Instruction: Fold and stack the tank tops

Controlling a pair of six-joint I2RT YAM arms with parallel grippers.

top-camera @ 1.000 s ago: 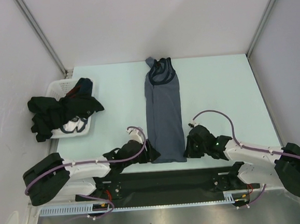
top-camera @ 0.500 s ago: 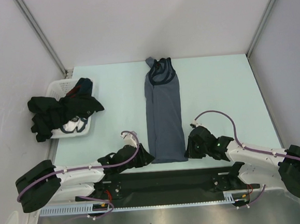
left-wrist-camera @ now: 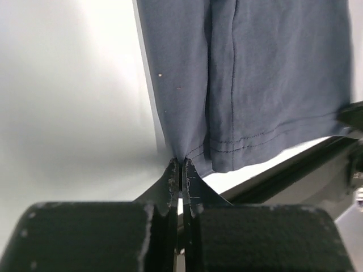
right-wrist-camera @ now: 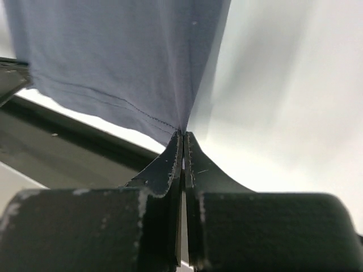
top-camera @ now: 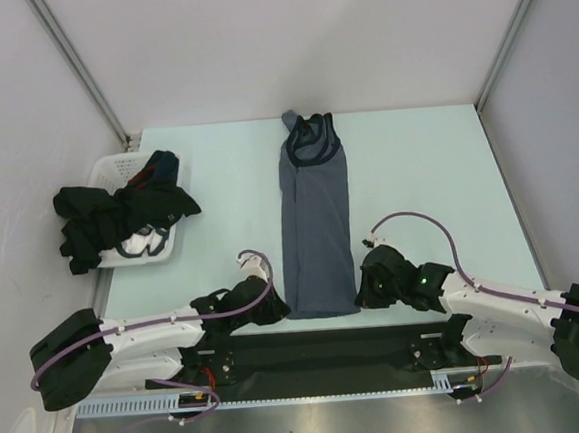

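A slate blue-grey tank top (top-camera: 316,224) lies folded into a long narrow strip down the middle of the table, dark-trimmed neck at the far end. My left gripper (top-camera: 282,307) is shut on its near left hem corner (left-wrist-camera: 187,152), the cloth pinched at the fingertips. On the other side my right gripper (top-camera: 363,296) is shut on the near right hem corner (right-wrist-camera: 178,126). Both hem corners are slightly lifted. A black tank top (top-camera: 94,220) hangs crumpled over the basket at the left.
A white basket (top-camera: 116,172) with more dark clothes stands at the table's left edge. The dark base rail (top-camera: 320,349) of the arms runs just in front of the hem. Walls and metal posts enclose the table on three sides.
Both grippers have closed on the hem corners. The left arm stayed close to the corner. The hem has shifted slightly left.
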